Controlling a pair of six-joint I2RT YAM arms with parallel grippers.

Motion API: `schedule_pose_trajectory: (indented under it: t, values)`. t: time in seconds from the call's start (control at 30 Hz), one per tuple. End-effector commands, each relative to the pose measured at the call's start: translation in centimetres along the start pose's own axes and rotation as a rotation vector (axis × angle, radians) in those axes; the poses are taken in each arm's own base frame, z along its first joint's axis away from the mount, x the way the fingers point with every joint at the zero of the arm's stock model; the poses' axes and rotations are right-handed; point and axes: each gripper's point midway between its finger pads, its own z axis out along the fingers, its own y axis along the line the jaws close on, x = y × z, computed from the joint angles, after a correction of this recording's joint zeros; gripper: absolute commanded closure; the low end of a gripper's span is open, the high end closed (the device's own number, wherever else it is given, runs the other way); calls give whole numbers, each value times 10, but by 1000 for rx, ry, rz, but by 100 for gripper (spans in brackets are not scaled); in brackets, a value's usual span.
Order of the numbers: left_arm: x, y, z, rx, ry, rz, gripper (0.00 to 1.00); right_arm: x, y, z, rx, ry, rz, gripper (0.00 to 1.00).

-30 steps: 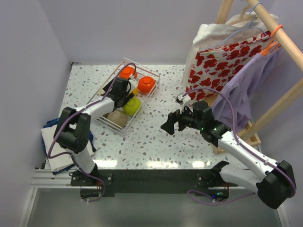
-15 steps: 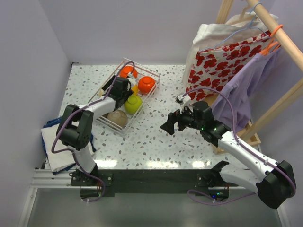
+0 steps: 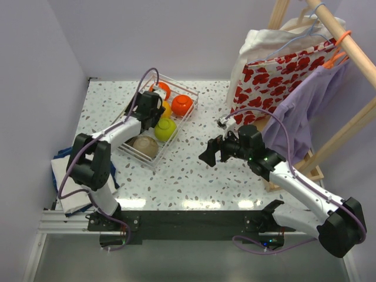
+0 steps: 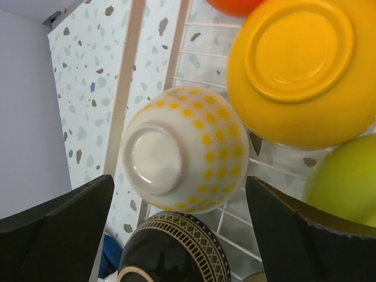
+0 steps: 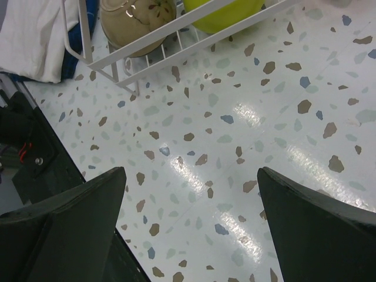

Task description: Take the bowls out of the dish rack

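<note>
Left gripper (image 3: 150,107), jaws wide, hangs over the rack's (image 3: 177,130) upturned cream bowl (image 4: 185,147): centre, descend straight, then squeeze.

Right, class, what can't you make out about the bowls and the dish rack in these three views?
Top view: left arm covers part of the dish rack; bowl count unsure.
Left wrist view: orange-red bowl, lime green bowl and dark patterned bowl cut by edges.
Right wrist view: tan bowl cut by top edge.
Inside of the cream bowl hidden: it sits upside down.
</note>
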Motion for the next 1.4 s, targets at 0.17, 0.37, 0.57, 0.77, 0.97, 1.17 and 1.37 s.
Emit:
schedule_pose_trajectory:
  t: [0.17, 0.37, 0.57, 0.77, 0.97, 1.17, 1.37]
  values:
    - [-49, 17, -85, 142, -109, -579, 0, -21, 7, -6, -10, -60, -13, 1]
    - [-48, -15, -102, 460, -109, -772, 1, -16, 8, -9, -11, -77, 14, 1]
    - [-39, -34, -93, 647, -49, -818, 1, -10, 6, -12, -4, -75, 11, 1]
    - [-29, -52, -80, 723, 35, -811, 1, -7, 4, -15, 5, -87, 16, 1]
    - [-24, -66, -64, 763, 88, -851, 0, -3, 3, -13, 4, -89, 28, 1]
    - [-17, -62, -46, 737, 91, -941, 0, 2, 2, -14, 10, -86, 31, 1]
    - [-11, -57, -44, 751, 68, -1030, 0, 5, 1, -14, 13, -85, 35, 1]
